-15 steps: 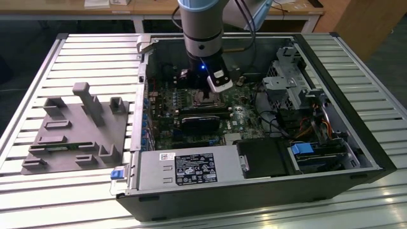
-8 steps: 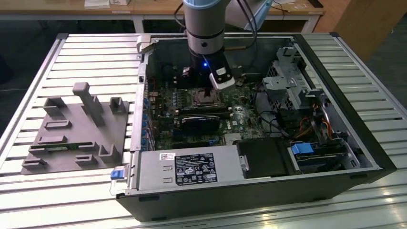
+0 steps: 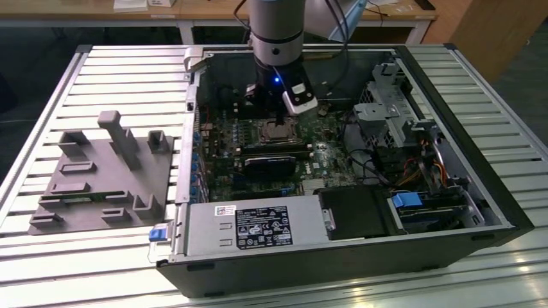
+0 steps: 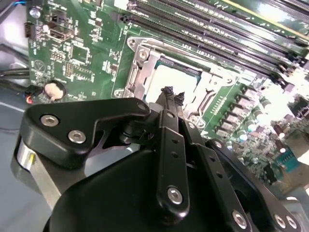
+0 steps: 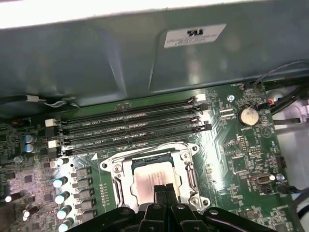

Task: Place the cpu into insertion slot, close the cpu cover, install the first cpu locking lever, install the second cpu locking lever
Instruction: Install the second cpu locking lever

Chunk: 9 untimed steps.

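I see the gripper [image 4: 174, 95] hovering right over the insertion slot [image 5: 154, 176], jaws pinched together, holding nothing. The cpu [image 5: 153, 178] sits in the slot with the cpu cover [image 4: 145, 72] down around it, memory slots [image 5: 130, 126] alongside.

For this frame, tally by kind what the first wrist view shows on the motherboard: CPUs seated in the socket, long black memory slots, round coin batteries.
cpu, silver top, lying in the insertion slot: 1
Long black memory slots: 4
Round coin battery: 1
Total: 6
The gripper hangs just over the cpu, fingers together.
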Tool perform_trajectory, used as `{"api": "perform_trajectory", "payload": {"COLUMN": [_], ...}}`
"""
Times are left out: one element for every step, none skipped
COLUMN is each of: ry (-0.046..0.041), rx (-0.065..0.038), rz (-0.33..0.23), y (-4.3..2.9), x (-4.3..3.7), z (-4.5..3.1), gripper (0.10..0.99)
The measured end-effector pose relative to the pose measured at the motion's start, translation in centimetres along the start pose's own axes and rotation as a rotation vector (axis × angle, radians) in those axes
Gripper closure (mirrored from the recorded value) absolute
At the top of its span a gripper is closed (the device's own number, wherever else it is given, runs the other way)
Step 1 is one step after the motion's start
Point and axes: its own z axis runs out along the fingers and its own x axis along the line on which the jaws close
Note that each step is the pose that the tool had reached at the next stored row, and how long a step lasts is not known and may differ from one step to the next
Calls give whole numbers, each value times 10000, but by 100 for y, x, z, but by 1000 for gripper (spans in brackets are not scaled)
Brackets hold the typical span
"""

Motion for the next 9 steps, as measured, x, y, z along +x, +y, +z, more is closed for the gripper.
{"api": "perform_trajectory", "payload": {"ry": [-2,-5,-8,-10,-12,-13,-14,-14,-14], "rx": [11,27,41,53,63,69,68,67,67], "rz": [-1,-3,-4,-6,-7,-7,-7,-8,-8], "y": [3,6,9,11,14,15,15,15,15], "x": [-2,-4,-6,-8,-9,-10,-10,-10,-10], "z": [-21,-39,-54,-71,-86,-94,-94,-94,-94], "gripper": [984,984,984,984,984,984,984,984,984]}}
